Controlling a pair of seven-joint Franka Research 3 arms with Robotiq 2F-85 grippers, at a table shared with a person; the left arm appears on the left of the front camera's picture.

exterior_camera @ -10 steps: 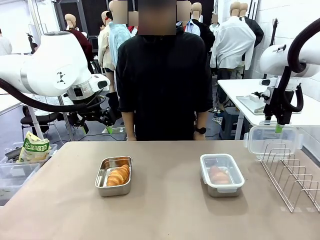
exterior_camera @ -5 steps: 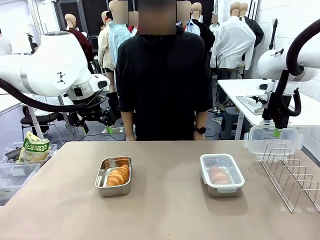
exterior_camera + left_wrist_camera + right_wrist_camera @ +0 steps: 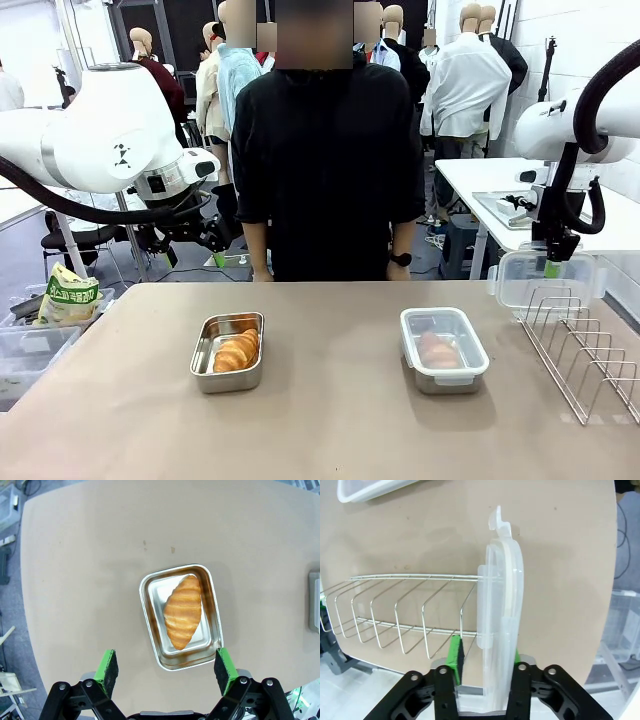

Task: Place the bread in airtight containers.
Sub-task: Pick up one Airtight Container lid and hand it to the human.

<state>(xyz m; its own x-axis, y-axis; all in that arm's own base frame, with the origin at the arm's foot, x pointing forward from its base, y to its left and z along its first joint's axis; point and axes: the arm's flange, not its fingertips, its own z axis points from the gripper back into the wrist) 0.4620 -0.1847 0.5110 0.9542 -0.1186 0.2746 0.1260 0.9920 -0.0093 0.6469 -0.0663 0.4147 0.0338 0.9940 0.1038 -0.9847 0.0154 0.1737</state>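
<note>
You'll see a matt, smooth tan counter. At left of centre, the open pan is brushed stainless steel with a shiny rim, holding a glossy, ridged golden roll. The lidded pan at right of centre wears clear plastic. At far right, a thin bright-metal wire rack carries a translucent plastic lid, between the right end effector's green pads.

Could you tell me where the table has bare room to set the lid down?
Bare tabletop lies between the open pan and the lidded container, and along the near edge in front of both. The right side is crowded: the wire rack holds the clear lid, with the right end effector at it.
</note>
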